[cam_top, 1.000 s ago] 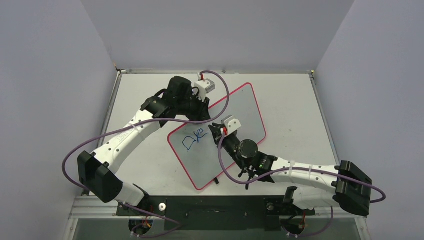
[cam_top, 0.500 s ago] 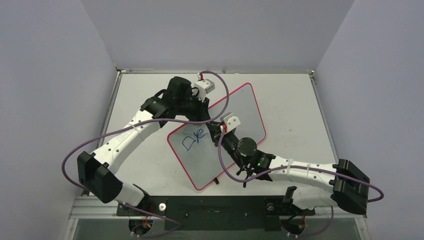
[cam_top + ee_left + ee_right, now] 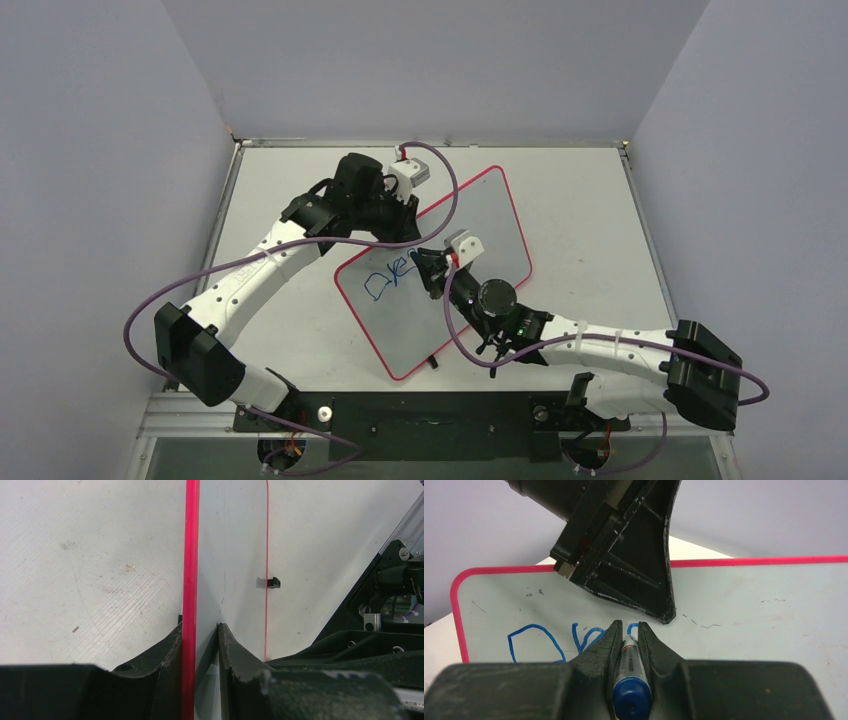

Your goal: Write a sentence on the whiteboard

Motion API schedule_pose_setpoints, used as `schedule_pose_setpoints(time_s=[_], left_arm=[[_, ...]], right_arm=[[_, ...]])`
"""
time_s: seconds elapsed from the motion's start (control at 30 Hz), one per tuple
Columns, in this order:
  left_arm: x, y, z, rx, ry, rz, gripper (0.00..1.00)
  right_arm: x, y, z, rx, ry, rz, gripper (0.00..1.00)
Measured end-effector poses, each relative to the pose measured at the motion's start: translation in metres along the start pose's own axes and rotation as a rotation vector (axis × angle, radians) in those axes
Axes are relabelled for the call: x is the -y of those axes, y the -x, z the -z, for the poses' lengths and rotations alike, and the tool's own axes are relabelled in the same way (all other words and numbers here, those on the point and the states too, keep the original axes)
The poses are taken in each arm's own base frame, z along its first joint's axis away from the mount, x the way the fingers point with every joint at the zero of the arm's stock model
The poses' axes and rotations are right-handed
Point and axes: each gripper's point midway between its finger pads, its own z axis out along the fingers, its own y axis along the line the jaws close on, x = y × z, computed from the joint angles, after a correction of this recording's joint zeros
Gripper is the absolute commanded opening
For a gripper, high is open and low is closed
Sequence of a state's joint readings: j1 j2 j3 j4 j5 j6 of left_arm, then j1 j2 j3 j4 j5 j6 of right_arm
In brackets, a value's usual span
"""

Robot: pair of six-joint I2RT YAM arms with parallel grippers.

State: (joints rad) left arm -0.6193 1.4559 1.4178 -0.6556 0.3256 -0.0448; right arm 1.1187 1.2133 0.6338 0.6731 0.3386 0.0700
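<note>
The whiteboard [image 3: 480,220], white with a red-pink rim, lies tilted across the middle of the table. The sentence [image 3: 388,277] is a short blue scrawl that starts with a large "D", near the board's left end. My left gripper [image 3: 405,225] is shut on the board's far-left edge; in the left wrist view its fingers [image 3: 200,627] pinch the rim and the board [image 3: 230,555]. My right gripper [image 3: 432,272] is shut on a blue marker [image 3: 630,680]. The marker's tip sits on the board [image 3: 749,615] at the right end of the scrawl [image 3: 534,635].
A small black clip [image 3: 432,362] sticks out from the board's near edge, and it also shows in the left wrist view [image 3: 272,582]. The grey table [image 3: 590,200] is walled on three sides. Purple cables loop from both arms. The left gripper's finger [image 3: 639,575] stands just behind the marker.
My right gripper has shifted slightly along the board with the marker, close to the end of the scrawl. The left arm and the board have not moved.
</note>
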Motion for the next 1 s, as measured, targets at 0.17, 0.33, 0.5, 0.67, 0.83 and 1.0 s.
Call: schedule_pose_setpoints(time_s=[0.17, 0.33, 0.5, 0.67, 0.83, 1.0], left_arm=[[0.0, 0.0, 0.0, 0.0, 0.001, 0.0, 0.0], [0.0, 0.0, 0.0, 0.0, 0.0, 0.0, 0.0], [0.0, 0.0, 0.0, 0.0, 0.001, 0.0, 0.0], [0.0, 0.0, 0.0, 0.0, 0.002, 0.001, 0.0], [0.0, 0.0, 0.0, 0.001, 0.0, 0.0, 0.0], [0.001, 0.0, 0.001, 0.002, 0.0, -0.001, 0.0]], right_arm=[[0.002, -0.009, 0.007, -0.014, 0.0, -0.017, 0.0], [0.004, -0.014, 0.011, -0.022, -0.005, -0.031, 0.0], [0.008, -0.015, 0.012, -0.025, -0.03, -0.032, 0.0], [0.014, -0.014, 0.011, -0.028, -0.061, -0.018, 0.0], [0.016, -0.008, 0.008, -0.029, -0.079, 0.004, 0.0], [0.016, 0.0, 0.002, -0.021, -0.085, 0.021, 0.0]])
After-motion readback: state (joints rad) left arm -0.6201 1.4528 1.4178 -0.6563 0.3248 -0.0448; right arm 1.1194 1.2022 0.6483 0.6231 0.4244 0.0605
